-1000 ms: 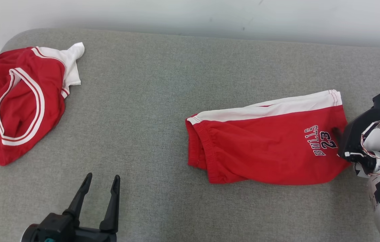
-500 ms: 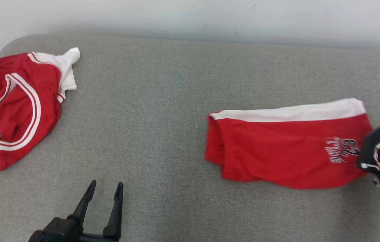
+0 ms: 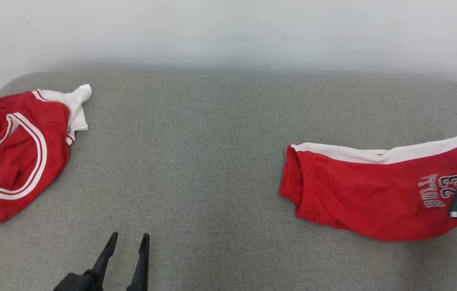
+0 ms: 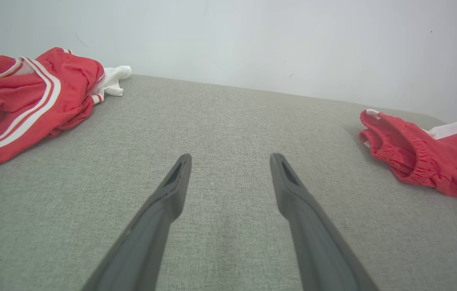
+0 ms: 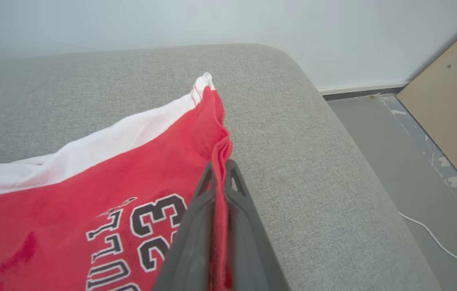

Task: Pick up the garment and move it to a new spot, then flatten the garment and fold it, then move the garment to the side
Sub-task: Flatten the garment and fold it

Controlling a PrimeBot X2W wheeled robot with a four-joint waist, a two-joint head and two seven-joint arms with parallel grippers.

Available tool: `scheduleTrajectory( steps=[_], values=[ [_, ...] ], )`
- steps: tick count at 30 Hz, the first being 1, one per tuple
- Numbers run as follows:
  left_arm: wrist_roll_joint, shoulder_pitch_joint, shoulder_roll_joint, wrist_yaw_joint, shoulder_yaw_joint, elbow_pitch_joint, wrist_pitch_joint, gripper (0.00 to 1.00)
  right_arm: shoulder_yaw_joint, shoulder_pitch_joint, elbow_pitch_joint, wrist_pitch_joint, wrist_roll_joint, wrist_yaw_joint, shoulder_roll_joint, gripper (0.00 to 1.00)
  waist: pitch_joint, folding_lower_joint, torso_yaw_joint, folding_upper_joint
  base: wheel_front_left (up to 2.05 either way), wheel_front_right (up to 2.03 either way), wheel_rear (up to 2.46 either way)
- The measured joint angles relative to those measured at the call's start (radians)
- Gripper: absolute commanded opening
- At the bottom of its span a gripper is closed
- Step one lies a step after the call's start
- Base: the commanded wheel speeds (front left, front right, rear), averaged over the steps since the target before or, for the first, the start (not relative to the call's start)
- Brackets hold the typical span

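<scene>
Shorts (image 3: 365, 206), red with a white side stripe, lie at the right end of the wide grey cushion (image 3: 196, 141), whose far edge runs along a pale wall (image 3: 228, 32). Their elastic waistband faces the middle of the cushion. The white stripe runs along the side nearer the far edge, and the printed "BULLS 23" sits close to the hem at the right end. That hem is gathered into a raised fold above the cushion, well short of its right edge.

A second garment, a red jersey (image 3: 18, 149) with white trim, lies crumpled at the left end of the cushion, near its far left corner, well apart from the shorts.

The right gripper (image 5: 222, 165) is at the right end of the cushion with its two dark fingers pressed together on the hem fold of the shorts, and red cloth shows pinched between them right up to the tips. The left gripper (image 3: 130, 235) is at the near edge of the cushion, left of the middle. Its fingers are spread wide with bare grey fabric between them and nothing in its grasp.

Beyond the cushion's right edge, the right wrist view shows a grey floor (image 5: 394, 161), a tan board (image 5: 450, 93) and a thin white cable (image 5: 438, 242) lying on that floor
</scene>
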Motion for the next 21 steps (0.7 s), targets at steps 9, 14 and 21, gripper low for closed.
scheduleTrajectory(
  steps=[9,14,21],
  values=[
    [-0.012,0.024,-0.012,-0.005,-0.004,0.015,0.000,1.00,0.235,0.000,-0.069,0.038,0.063,0.000,0.096,0.00,-0.054,0.0000,-0.001,0.0000,0.00,0.00,0.00],
    [-0.013,0.034,-0.020,-0.009,-0.012,0.022,0.000,1.00,0.384,-0.011,-0.054,0.061,0.137,0.000,0.138,0.00,-0.069,-0.0001,0.018,0.0000,0.00,0.00,0.00],
    [-0.018,0.035,-0.030,-0.016,-0.019,0.034,0.000,1.00,0.465,-0.010,0.011,0.067,0.181,0.000,0.163,0.00,-0.075,-0.0001,0.056,0.0000,0.00,0.00,0.00]
  ],
)
